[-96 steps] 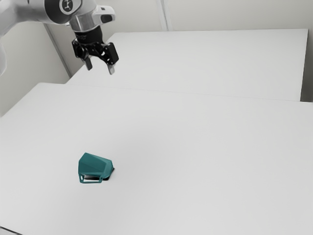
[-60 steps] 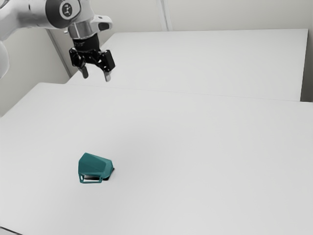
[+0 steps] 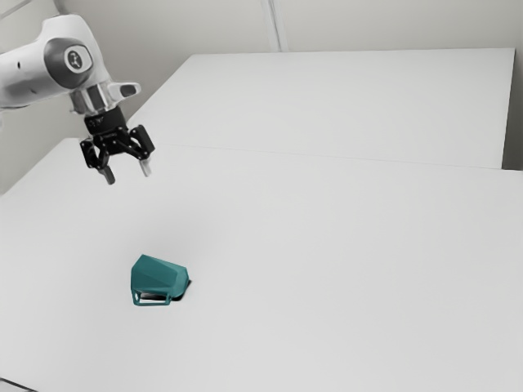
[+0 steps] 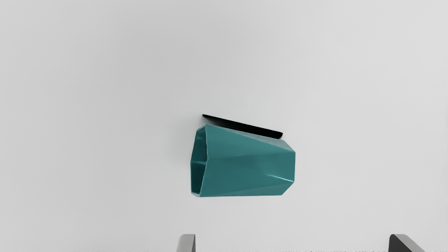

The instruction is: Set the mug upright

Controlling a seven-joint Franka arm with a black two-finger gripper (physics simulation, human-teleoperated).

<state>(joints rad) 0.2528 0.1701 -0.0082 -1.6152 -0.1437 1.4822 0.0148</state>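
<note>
High over the table, toward the upper left of the exterior view, my black gripper (image 3: 127,176) hangs with its fingers spread wide and nothing between them. Below it the teal faceted mug (image 3: 159,276) lies on its side, its handle down toward the near side of the exterior view. In the wrist view the mug (image 4: 245,162) shows its open mouth at one end and its narrower base at the other, lying beyond the fingertips of the open gripper (image 4: 292,241). The handle is hard to make out there.
The white table (image 3: 343,269) carries the mug. Behind it stands another white surface (image 3: 351,102), with pale walls around. A black shadow-like strip (image 4: 245,126) runs along one side of the mug.
My gripper has come down and shifted toward the exterior view's left, staying open. The mug lies where it was.
</note>
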